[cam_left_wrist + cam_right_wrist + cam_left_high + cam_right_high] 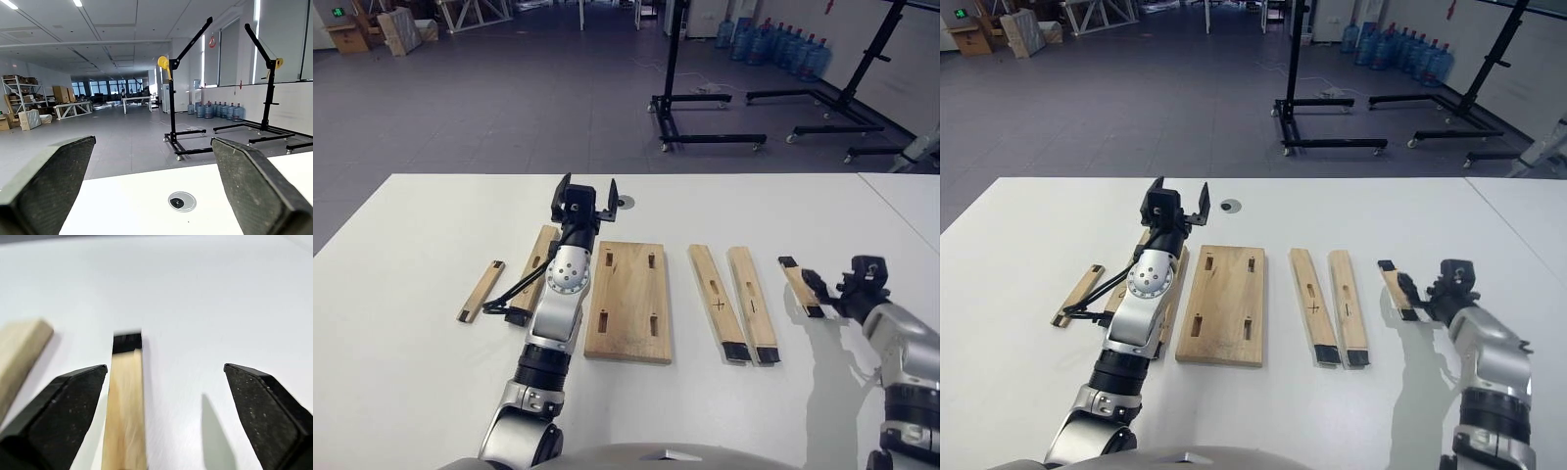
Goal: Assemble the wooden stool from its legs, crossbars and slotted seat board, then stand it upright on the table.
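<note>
The slotted seat board [626, 299] lies flat mid-table. Two legs [718, 302] [751, 304] with black ends lie side by side to its right. Another leg [536, 262] lies left of the board, partly under my left arm. A short crossbar [481, 291] rests at the far left. My left gripper [586, 193] hangs open above the board's far end, holding nothing, and faces the far table edge [154, 147]. The second crossbar [800, 286] lies at the right. My right gripper [164, 369] is open just above that crossbar [124, 396], which sits near one finger [54, 401].
A round cable grommet [626, 203] sits in the white table [411, 372] beyond the left gripper. A second table [911, 206] adjoins at the right. Black wheeled stands [705, 108] and water bottles [783, 44] are on the floor behind.
</note>
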You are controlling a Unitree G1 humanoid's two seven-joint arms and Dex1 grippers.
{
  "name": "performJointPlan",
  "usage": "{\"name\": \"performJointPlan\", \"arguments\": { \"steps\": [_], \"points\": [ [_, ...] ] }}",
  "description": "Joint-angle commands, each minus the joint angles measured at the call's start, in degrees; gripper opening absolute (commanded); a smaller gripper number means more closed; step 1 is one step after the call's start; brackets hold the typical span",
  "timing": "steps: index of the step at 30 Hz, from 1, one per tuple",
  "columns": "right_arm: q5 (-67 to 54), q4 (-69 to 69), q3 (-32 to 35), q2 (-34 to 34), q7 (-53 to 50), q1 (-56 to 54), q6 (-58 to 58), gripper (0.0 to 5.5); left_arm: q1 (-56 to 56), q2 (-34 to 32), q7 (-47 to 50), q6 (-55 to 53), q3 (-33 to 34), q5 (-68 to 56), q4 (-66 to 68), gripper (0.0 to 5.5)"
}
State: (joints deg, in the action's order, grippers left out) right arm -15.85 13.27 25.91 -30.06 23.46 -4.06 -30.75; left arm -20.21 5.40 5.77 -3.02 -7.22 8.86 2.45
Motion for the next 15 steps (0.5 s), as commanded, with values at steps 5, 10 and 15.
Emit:
{"name": "performJointPlan", "arguments": {
  "steps": [5, 10, 15],
  "points": [
    [-1.2, -2.9, -3.3, 2.4, -1.0, 5.1, -7.3, 4.17, 1.4, 0.4, -0.1, -1.0, -0.7, 0.1, -1.2, 4.35],
    [-1.4, -1.7, -5.8, 2.5, 0.0, 9.4, -12.3, 3.25, 1.2, 0.3, -0.2, -1.1, -0.6, 0.0, -1.0, 4.35],
    [-1.4, -1.5, -8.3, 1.8, 0.4, 11.2, -13.6, 2.32, 1.4, 0.5, -0.4, -0.6, -0.6, -0.6, -1.2, 4.35]
  ]
}}
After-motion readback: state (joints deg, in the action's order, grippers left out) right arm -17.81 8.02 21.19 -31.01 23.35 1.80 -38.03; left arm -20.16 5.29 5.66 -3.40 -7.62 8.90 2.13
